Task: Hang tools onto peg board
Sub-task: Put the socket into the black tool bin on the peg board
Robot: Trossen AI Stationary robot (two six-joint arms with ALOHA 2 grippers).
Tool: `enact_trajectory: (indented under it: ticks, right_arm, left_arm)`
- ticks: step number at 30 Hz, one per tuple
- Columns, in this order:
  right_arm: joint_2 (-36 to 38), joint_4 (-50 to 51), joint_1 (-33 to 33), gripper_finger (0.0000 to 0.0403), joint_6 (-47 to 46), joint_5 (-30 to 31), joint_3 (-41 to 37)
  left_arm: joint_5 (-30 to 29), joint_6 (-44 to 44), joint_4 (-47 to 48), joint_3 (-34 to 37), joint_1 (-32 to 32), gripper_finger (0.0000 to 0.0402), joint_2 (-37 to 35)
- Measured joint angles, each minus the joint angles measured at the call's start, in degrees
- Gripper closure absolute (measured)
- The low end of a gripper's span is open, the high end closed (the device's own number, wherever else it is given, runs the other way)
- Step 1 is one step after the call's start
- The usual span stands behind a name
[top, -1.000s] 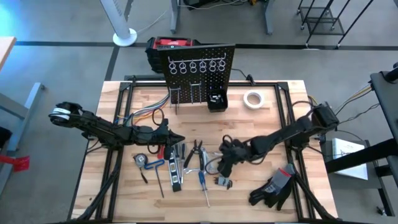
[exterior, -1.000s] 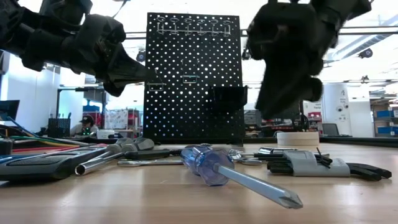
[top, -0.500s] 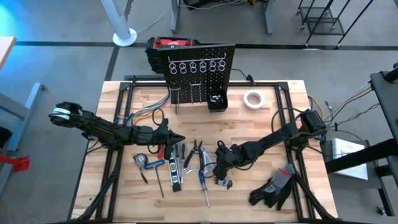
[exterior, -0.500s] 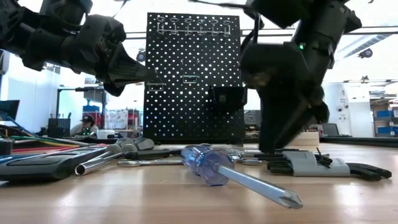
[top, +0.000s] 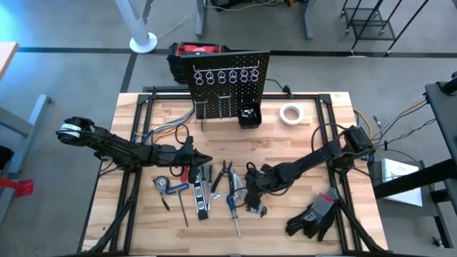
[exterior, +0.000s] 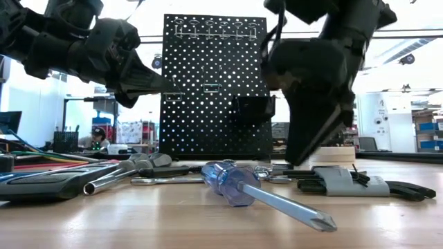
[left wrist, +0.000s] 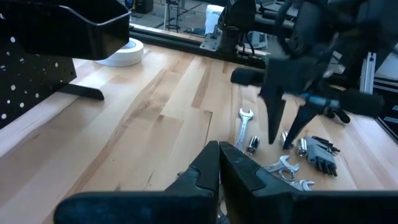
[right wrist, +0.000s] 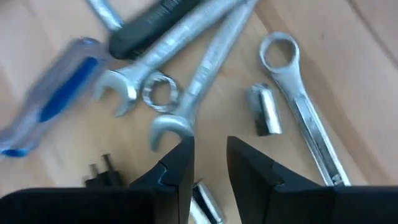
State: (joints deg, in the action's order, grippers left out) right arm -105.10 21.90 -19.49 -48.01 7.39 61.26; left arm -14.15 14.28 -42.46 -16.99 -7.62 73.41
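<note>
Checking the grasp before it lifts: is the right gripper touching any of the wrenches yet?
Apart. The right wrist view shows the right gripper with jaws slightly parted, hovering over the silver wrenches with nothing between its fingers.

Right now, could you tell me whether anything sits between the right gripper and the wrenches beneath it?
Nothing visible does. The right gripper hangs just above the silver wrenches, its fingers slightly apart and holding nothing. Small sockets lie loose beside them.

R gripper (right wrist: 208,162): narrow gap btwn jaws, nothing in it. Just ahead, crowded: crossed wrenches (right wrist: 186,68), sockets, blue-handled screwdriver (right wrist: 50,99) off to one side. L gripper (left wrist: 219,165): bare table (left wrist: 155,106) ahead, tools farther on.
</note>
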Motion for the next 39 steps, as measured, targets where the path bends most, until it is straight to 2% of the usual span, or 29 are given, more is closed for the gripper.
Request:
enact_trajectory:
  ticks: [3, 7, 12, 17, 23, 39]
  right_arm:
    - [0.8, 4.6, -0.3, 0.0310, 4.9, 2.1, 1.6]
    - [1.3, 11.5, -0.8, 0.0283, 11.2, 7.5, 4.9]
    - [0.8, 10.2, 0.2, 0.0244, 18.7, 10.1, 4.7]
    - [-0.5, 7.8, 0.9, 0.0235, 23.3, 10.0, 2.8]
    - [-1.7, 0.8, 1.1, 0.0254, 28.0, 7.3, 0.6]
    - [-4.1, -0.2, 2.7, 0.0335, 28.9, 7.5, -0.1]
  left_arm:
    - [0.0, 0.0, 0.1, 0.0, 0.0, 0.0401, 0.0]
    - [-0.1, -0.2, 0.3, 0.0, 0.0, 0.0401, 0.0]
    - [-0.4, -0.2, 0.5, 0.0, 0.0, 0.0401, 0.0]
    - [-0.4, -0.4, 1.0, 0.0, 0.0, 0.0401, 0.3]
    - [-0.5, -1.3, 1.8, 0.1, 0.0, 0.0401, 0.5]
    - [-0.5, -1.6, 1.9, 0.2, 0.0, 0.0401, 0.5]
